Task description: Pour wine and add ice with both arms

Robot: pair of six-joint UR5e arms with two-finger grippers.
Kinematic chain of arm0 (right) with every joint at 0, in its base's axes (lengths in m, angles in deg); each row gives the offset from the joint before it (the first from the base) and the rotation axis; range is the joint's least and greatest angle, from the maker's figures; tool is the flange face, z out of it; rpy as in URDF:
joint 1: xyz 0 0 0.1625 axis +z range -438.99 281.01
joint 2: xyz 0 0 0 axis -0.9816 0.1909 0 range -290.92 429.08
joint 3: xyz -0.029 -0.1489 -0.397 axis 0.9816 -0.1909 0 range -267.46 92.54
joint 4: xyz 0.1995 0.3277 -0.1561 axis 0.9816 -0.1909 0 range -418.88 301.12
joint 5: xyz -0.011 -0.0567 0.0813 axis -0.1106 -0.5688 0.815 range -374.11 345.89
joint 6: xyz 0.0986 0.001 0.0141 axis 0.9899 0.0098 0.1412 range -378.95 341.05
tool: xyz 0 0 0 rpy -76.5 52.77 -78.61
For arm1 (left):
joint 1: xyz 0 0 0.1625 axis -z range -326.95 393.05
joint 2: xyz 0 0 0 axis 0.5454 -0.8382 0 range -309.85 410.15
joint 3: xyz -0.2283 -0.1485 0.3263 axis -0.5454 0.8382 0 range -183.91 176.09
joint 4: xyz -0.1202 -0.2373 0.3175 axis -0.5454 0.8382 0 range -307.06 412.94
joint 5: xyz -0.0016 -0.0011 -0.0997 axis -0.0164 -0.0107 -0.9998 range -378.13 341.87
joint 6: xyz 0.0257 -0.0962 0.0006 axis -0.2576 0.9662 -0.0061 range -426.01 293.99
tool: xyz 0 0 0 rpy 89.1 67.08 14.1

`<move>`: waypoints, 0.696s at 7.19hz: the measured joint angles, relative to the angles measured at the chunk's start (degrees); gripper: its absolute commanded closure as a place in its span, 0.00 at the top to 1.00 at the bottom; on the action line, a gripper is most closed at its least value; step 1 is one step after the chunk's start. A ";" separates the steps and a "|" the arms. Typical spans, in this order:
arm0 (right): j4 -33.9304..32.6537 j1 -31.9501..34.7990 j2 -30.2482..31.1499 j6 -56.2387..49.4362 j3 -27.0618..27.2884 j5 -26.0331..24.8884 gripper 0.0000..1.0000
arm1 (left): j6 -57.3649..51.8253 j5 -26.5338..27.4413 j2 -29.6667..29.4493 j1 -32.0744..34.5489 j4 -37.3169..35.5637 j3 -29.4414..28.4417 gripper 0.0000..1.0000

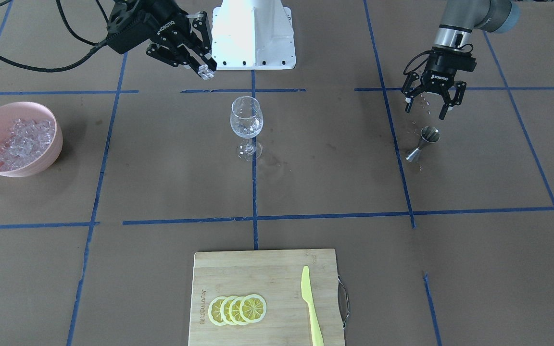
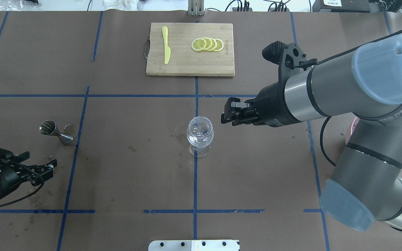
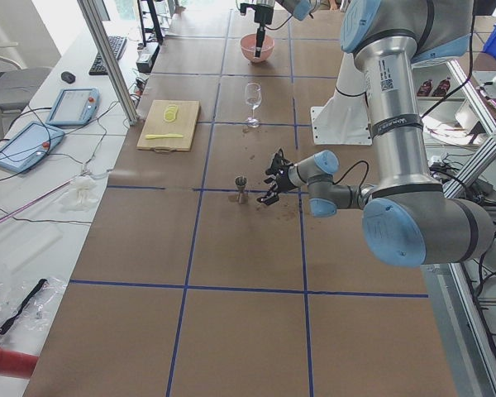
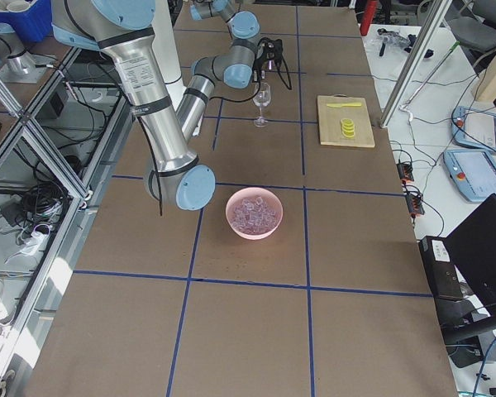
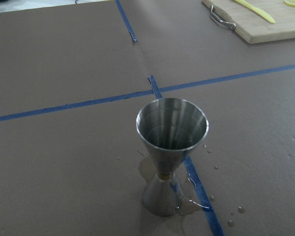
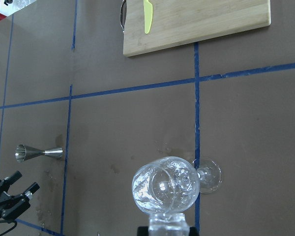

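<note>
A clear stemmed glass (image 1: 246,124) stands upright at the table's middle, with clear pieces inside its bowl (image 2: 200,133). My right gripper (image 1: 204,68) hangs above and beside the glass, shut on one ice cube (image 6: 169,224). More ice (image 1: 23,142) fills a pink bowl (image 1: 48,158) far off on my right. My left gripper (image 1: 426,108) is open and holds nothing, just behind a steel jigger (image 1: 423,142). The jigger (image 5: 170,147) stands upright, looks empty and sits among wet spots. The wine is out of view.
A bamboo cutting board (image 1: 258,269) at the far edge carries lemon slices (image 1: 237,309) and a yellow knife (image 1: 311,303). The white pedestal (image 1: 253,33) stands behind the glass. In the overhead view my right arm (image 2: 340,83) covers most of the pink bowl.
</note>
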 measured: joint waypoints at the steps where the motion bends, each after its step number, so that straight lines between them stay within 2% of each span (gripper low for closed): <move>1: -0.18 -1.81 -1.15 0.00 -1.20 -1.94 0.00 | 1.12 -2.69 1.56 0.03 -0.40 2.12 1.00; 5: -0.18 -4.17 -6.46 -0.25 -8.79 -6.27 0.00 | 4.36 -9.62 5.85 0.25 -2.65 9.54 1.00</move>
